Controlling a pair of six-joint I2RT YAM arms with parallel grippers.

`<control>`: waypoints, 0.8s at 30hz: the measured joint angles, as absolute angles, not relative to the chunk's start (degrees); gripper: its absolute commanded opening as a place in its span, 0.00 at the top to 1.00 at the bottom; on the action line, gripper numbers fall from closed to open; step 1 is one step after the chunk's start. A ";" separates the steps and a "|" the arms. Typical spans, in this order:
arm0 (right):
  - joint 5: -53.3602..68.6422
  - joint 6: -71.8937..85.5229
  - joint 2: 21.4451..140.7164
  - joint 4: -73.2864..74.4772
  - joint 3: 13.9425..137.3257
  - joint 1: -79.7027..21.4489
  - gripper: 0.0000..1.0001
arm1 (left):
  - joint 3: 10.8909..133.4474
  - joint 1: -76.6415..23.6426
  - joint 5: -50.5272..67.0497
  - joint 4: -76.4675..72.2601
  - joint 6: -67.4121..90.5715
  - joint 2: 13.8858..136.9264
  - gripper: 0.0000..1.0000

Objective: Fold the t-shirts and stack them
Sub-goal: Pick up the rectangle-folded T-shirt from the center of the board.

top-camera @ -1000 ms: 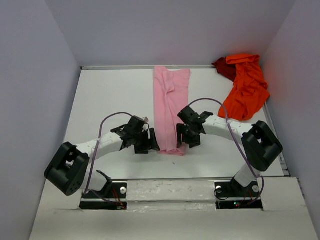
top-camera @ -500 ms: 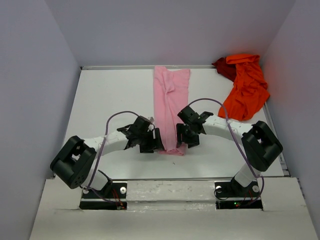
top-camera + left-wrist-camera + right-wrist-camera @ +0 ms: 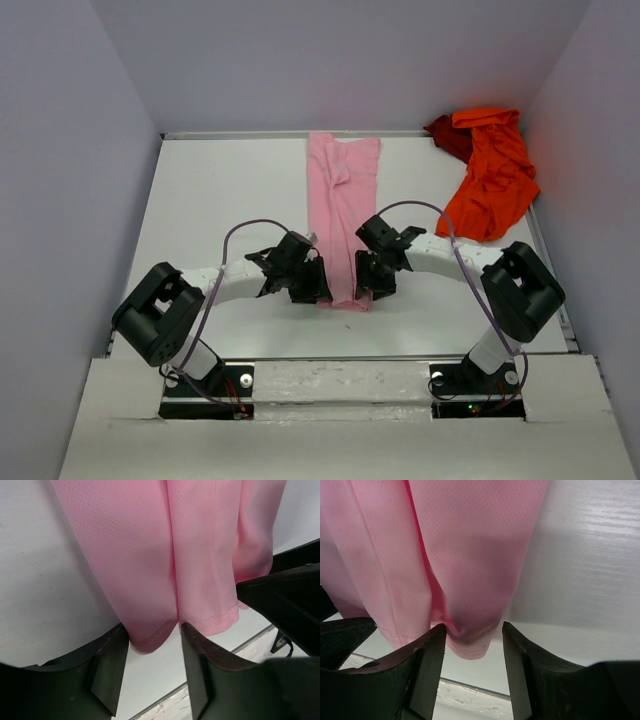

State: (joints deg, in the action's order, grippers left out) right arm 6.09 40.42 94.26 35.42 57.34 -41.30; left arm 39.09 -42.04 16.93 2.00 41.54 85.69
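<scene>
A pink t-shirt (image 3: 343, 200), folded into a long narrow strip, lies down the middle of the white table (image 3: 220, 190). My left gripper (image 3: 312, 283) is open at the strip's near left corner, and the hem (image 3: 150, 640) sits between its jaws. My right gripper (image 3: 366, 277) is open at the near right corner, with the hem (image 3: 470, 640) between its jaws. An orange t-shirt (image 3: 495, 180) lies crumpled at the far right, over a dark red one (image 3: 447, 135).
Grey walls enclose the table on three sides. The orange and dark red shirts fill the far right corner. A metal rail (image 3: 340, 357) runs along the table's near edge, just behind both grippers.
My left gripper has moved right, from beside the strip to its near left corner, so the hem now lies between its jaws. The right gripper has barely moved.
</scene>
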 measured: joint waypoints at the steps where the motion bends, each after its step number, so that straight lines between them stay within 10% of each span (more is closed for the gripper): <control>1: 6.42 40.56 94.35 35.35 57.10 -41.30 0.48 | 39.09 -42.09 16.78 2.07 41.54 85.69 0.51; 6: 7.38 41.06 95.35 34.68 56.31 -41.30 0.67 | 39.03 -42.22 16.16 2.59 41.32 85.69 0.65; 11: 7.92 41.41 95.72 34.04 56.18 -41.30 1.00 | 39.00 -42.30 16.05 2.63 41.01 85.69 1.00; 24: 8.05 41.43 94.91 35.09 56.18 -41.30 1.00 | 39.00 -42.35 15.70 4.36 40.32 85.54 1.00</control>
